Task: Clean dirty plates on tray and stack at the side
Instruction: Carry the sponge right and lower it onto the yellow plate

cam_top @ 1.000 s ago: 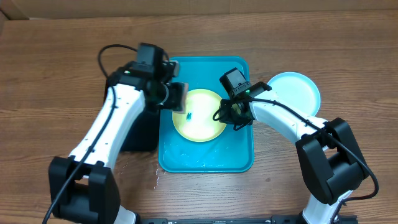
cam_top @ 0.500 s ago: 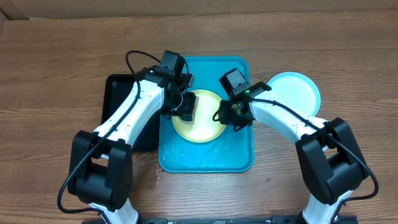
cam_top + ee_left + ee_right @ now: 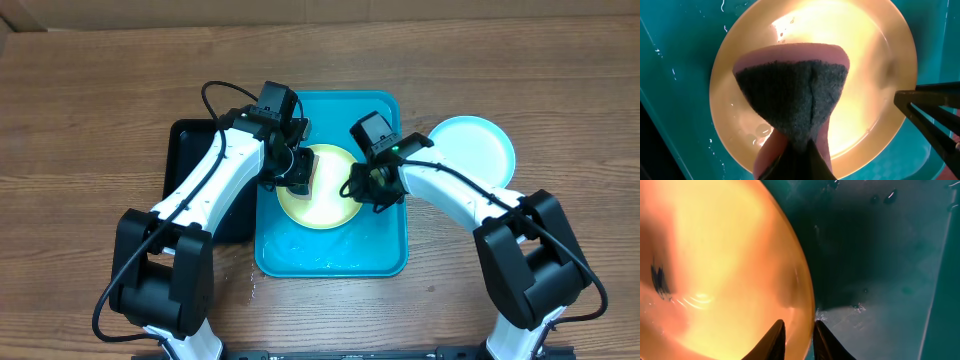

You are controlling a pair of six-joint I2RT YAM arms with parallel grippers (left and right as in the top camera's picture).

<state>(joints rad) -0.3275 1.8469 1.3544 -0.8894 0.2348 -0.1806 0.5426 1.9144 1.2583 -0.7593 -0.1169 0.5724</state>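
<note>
A pale yellow-green plate lies in the cyan-blue tray. My left gripper is shut on a pink sponge with a grey scouring face, pressed on the plate's left half. My right gripper is part open around the plate's right rim: in the right wrist view the rim sits between the two fingers, one inside the plate, one outside. A small blue smudge shows on the plate. A light cyan plate lies on the table right of the tray.
A black rectangular tray sits left of the blue tray, partly under my left arm. Water drops lie on the blue tray's floor. My right gripper's fingers reach into the left wrist view at the plate's edge.
My left arm swung right and brought the sponge down onto the plate, then held there. My right gripper stayed at the plate's right rim, its jaws shifting slightly.
</note>
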